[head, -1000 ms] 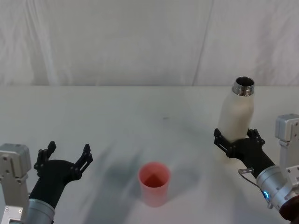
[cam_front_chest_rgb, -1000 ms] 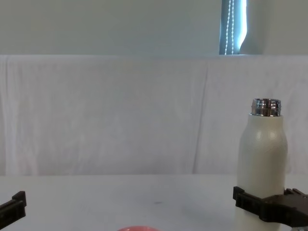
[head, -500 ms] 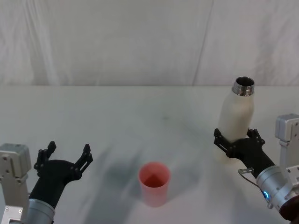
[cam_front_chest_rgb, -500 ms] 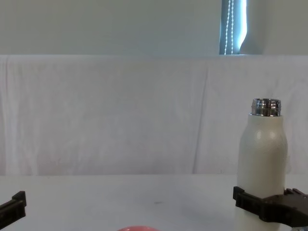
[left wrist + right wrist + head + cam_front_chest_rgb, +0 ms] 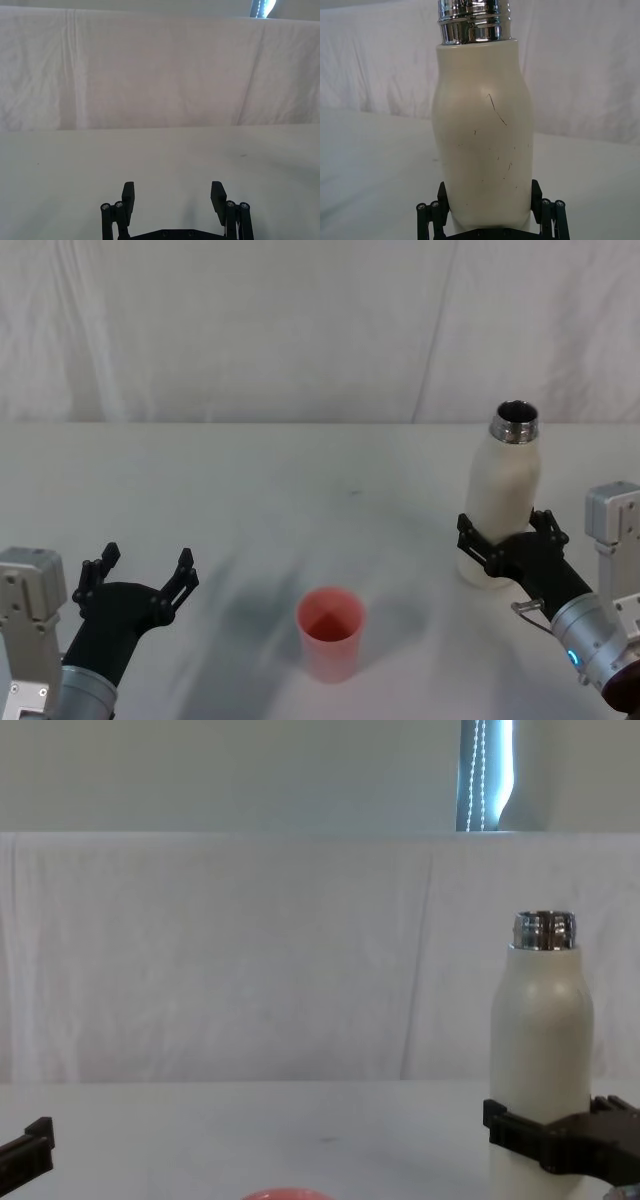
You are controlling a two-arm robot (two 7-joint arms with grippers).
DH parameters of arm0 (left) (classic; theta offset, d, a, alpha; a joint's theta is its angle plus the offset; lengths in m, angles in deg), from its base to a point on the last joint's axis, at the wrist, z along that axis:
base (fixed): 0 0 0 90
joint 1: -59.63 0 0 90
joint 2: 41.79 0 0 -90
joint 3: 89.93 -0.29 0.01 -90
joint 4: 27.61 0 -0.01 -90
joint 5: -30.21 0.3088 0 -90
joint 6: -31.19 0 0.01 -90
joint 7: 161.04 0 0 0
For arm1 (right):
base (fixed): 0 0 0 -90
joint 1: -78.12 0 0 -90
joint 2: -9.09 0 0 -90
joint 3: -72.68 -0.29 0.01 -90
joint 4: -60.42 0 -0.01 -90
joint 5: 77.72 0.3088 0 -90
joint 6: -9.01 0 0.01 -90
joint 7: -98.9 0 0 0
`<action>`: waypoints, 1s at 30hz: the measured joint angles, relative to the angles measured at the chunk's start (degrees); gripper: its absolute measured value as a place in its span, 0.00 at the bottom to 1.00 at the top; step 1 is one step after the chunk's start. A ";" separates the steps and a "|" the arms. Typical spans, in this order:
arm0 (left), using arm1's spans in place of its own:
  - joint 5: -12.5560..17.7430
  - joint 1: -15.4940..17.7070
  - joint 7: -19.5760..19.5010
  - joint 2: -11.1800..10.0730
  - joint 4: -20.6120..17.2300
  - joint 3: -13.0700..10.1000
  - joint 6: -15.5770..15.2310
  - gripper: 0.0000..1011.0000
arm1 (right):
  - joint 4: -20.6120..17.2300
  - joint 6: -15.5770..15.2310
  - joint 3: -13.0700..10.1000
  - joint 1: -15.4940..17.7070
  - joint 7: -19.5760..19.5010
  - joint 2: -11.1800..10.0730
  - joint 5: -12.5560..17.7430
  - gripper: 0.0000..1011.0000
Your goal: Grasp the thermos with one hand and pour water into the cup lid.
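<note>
- Cream-white thermos (image 5: pixel 503 502) with an open steel neck stands upright, right gripper (image 5: pixel 508 540) fingers clasped round its lower body
- Pink cup lid sits open-topped on the surface (image 5: pixel 300 500)
- Left gripper (image 5: pixel 140 575) fingers spread, holding nothing

Right gripper (image 5: pixel 505 548) reaches forward at the right, fingers clamped on the thermos (image 5: pixel 500 495). Left gripper (image 5: pixel 140 580) rests low at left, fingers spread.
</note>
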 joint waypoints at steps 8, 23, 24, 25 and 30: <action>0.00 0.00 0.00 0.00 0.00 0.00 0.00 0.99 | -3.39 0.55 0.29 1.28 -0.13 -1.27 -2.20 0.95; 0.00 0.00 0.00 0.00 0.00 0.00 0.00 0.99 | -8.90 1.54 0.01 4.54 -0.06 -4.35 -6.69 0.95; 0.00 0.00 0.00 0.00 0.00 0.00 0.00 0.99 | -9.12 1.59 -0.02 4.71 -0.06 -4.46 -6.89 0.95; 0.00 0.00 0.00 0.00 0.00 0.00 0.00 0.99 | -9.52 1.70 -0.06 5.09 -0.05 -4.70 -7.42 0.95; 0.00 0.00 0.00 0.00 0.00 0.00 0.00 0.99 | -10.56 2.03 -0.09 6.14 -0.36 -5.26 -9.23 0.95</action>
